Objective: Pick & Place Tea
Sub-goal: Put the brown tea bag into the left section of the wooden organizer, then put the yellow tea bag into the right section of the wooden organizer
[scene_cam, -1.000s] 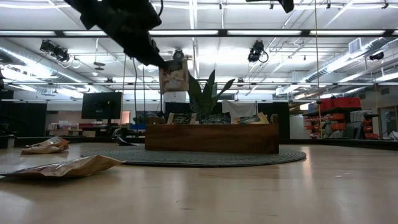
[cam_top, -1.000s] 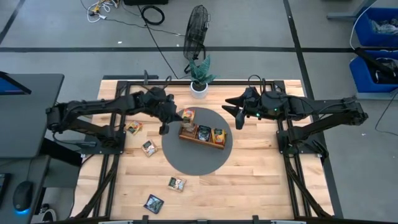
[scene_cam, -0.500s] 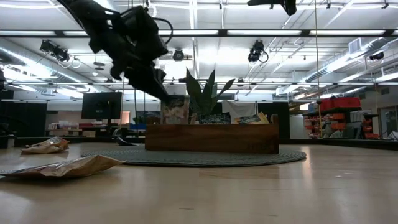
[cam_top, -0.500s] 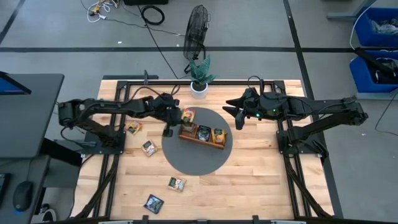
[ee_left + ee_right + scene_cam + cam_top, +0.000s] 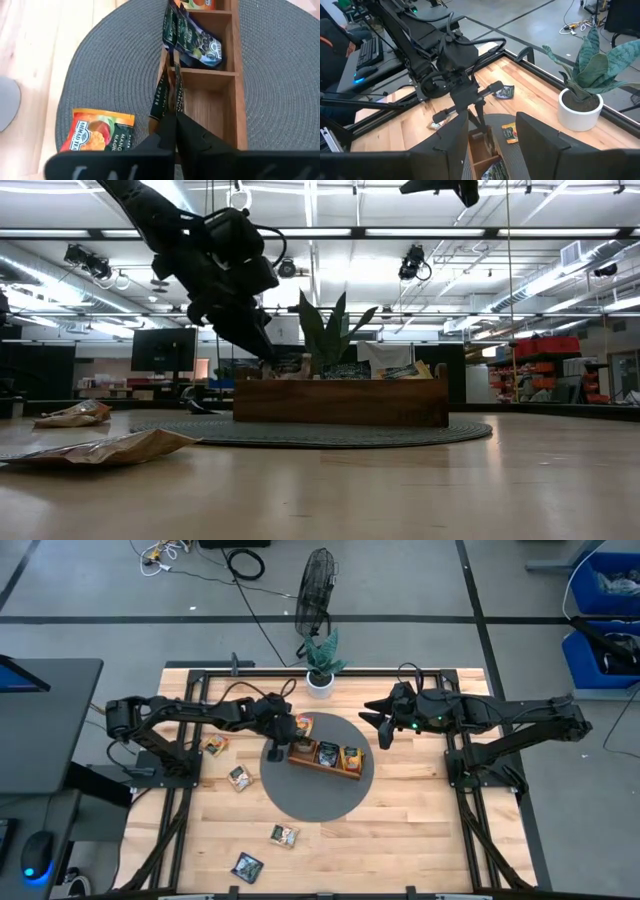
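My left gripper (image 5: pixel 276 743) (image 5: pixel 173 114) is over the left end of the brown wooden tray (image 5: pixel 322 767) (image 5: pixel 241 75), shut on a tea sachet (image 5: pixel 169 89) that shows edge-on. The sachet's lower end dips into the tray's bare end compartment (image 5: pixel 207 102). The other compartments hold dark sachets (image 5: pixel 196 44) (image 5: pixel 328 751) and an orange one (image 5: pixel 351 758), standing upright. An orange mango sachet (image 5: pixel 98 132) (image 5: pixel 303 724) lies flat on the round grey mat (image 5: pixel 320 802). My right gripper (image 5: pixel 373 727) (image 5: pixel 492 131) hovers open, high beside the mat's far right edge. My left gripper pinches the sachet's upper edge (image 5: pixel 170 107) between its two shut fingers, coming from above and slanting down. The sachet hangs upright below the fingers, its lower part inside the tray's left end compartment. I cannot tell whether it touches the compartment floor.
Several more sachets lie flat on the bare wood left of and nearer than the mat (image 5: pixel 213 745) (image 5: pixel 239 777) (image 5: pixel 284 834) (image 5: pixel 247 865). A potted plant (image 5: pixel 321 665) stands at the table's far edge, with a fan (image 5: pixel 318 585) on the floor beyond it.
My left gripper has come down and a little toward the table's right, still shut on the sachet. The sachet has gone from well above the tray to hanging into the tray's left end compartment.
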Robot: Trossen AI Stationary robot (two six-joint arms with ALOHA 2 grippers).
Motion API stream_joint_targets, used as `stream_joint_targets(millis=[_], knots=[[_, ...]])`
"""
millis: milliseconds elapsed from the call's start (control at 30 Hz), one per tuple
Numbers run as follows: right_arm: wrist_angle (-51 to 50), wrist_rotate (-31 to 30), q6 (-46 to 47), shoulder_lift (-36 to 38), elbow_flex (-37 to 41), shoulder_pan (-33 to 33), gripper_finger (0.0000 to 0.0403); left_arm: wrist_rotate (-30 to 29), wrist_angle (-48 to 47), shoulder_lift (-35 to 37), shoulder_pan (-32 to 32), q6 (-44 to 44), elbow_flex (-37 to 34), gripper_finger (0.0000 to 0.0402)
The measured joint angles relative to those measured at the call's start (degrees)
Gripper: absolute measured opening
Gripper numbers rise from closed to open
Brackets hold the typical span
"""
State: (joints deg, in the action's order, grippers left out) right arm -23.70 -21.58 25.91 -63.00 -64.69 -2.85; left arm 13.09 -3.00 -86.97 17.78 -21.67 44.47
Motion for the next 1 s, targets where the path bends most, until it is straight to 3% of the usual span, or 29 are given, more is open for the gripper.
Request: stream_joint_targets(millis=[267, 500, 733, 833, 1000], knots=[[-0.29, 0.0, -0.04, 0.0, 0.0, 0.0, 0.0171, -0.67, -0.31, 0.25, 0.0, 3.31, 0.77, 0.0082], [-1.15, -0.01, -0.08, -0.04, 0.0, 0.0, 0.0171, -0.84, -3.24, 1.59, 0.0, 7.67, 6.65, 0.0125], [-3.41, 0.12, 2.06, -0.43, 0.01, -0.52, 0.0171, 0.34, -14.25, 1.72, 0.0, 15.91, 14.09, 0.0131], [-3.36, 0.0, 2.12, -0.86, 0.03, -1.11, 0.0171, 3.09, -13.15, 2.53, 0.04, 20.51, 14.27, 0.0124], [-3.91, -0.02, 1.9, -1.76, 0.04, -1.31, 0.0171, 4.18, -3.34, 5.07, 0.04, 29.07, 12.93, 0.011]])
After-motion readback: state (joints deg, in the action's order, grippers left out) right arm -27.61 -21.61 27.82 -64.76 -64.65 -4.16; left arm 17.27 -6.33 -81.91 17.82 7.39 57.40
